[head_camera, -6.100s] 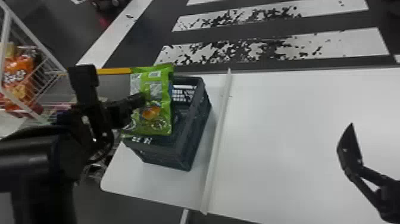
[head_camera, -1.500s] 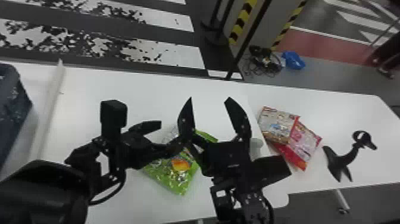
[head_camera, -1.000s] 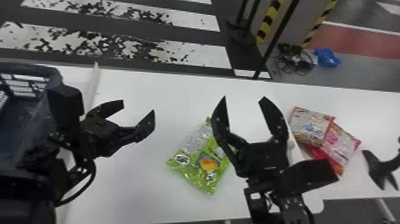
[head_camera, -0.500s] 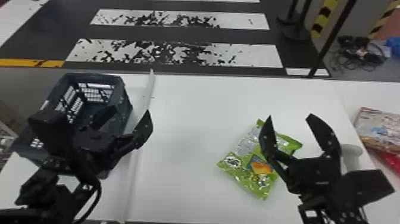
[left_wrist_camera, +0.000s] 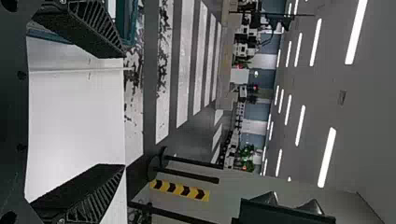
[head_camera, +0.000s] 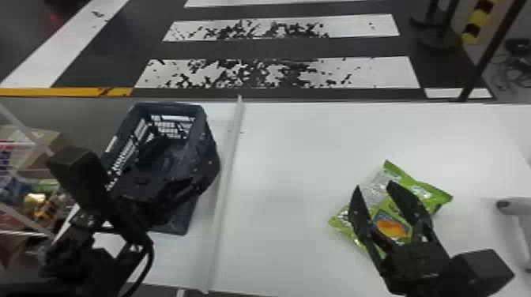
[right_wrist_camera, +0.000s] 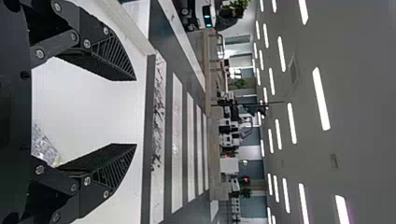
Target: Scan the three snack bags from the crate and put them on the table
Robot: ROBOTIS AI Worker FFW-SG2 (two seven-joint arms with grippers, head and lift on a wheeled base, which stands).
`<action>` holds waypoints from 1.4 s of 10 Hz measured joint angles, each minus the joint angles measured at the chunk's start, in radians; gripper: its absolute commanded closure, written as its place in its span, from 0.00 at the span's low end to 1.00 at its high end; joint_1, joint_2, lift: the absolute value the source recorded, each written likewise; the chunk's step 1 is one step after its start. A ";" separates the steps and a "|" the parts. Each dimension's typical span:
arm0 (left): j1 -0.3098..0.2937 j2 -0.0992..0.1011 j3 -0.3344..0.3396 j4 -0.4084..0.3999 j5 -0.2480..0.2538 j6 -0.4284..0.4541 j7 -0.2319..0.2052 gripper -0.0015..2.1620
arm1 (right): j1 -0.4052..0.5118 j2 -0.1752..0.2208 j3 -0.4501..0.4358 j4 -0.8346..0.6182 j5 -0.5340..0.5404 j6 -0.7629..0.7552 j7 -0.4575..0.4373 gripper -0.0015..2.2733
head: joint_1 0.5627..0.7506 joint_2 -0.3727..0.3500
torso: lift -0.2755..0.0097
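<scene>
A green snack bag [head_camera: 430, 191] lies flat on the white surface [head_camera: 296, 158], showing between and to either side of the right gripper's [head_camera: 374, 185] fingers in the head view. Those fingers are spread and grasp nothing, held over the bag. The left gripper's [head_camera: 192, 146] fingers are also parted and empty, in front of the dark crate [head_camera: 174, 225].

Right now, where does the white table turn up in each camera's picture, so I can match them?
Head view: the table stretches across the middle and right, under the crate and green snack bag.
Left wrist view: between the left gripper's open fingers.
Right wrist view: between the right gripper's open fingers.
Shared landmark: the striped floor beyond the table.
</scene>
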 measured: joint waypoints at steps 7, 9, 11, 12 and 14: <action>-0.017 -0.015 -0.019 0.050 0.021 0.009 -0.016 0.01 | -0.161 0.157 0.004 0.288 -0.087 0.117 0.134 0.99 | 0.70 0.81 | 0.64; -0.018 -0.015 -0.026 0.066 0.019 0.009 -0.019 0.01 | -0.214 0.189 0.022 0.337 -0.078 0.166 0.133 0.99 | 0.70 0.82 | 0.64; -0.025 -0.015 -0.033 0.085 0.019 0.009 -0.023 0.01 | -0.219 0.196 0.044 0.352 -0.068 0.207 0.124 0.99 | 0.70 0.85 | 0.64; -0.031 -0.014 -0.037 0.093 0.019 0.007 -0.026 0.01 | -0.207 0.195 0.043 0.355 -0.061 0.215 0.103 0.99 | 0.70 0.84 | 0.64; -0.048 -0.011 -0.052 0.109 0.019 0.005 -0.030 0.01 | -0.157 0.186 0.011 0.328 -0.056 0.216 0.058 0.99 | 0.70 0.79 | 0.64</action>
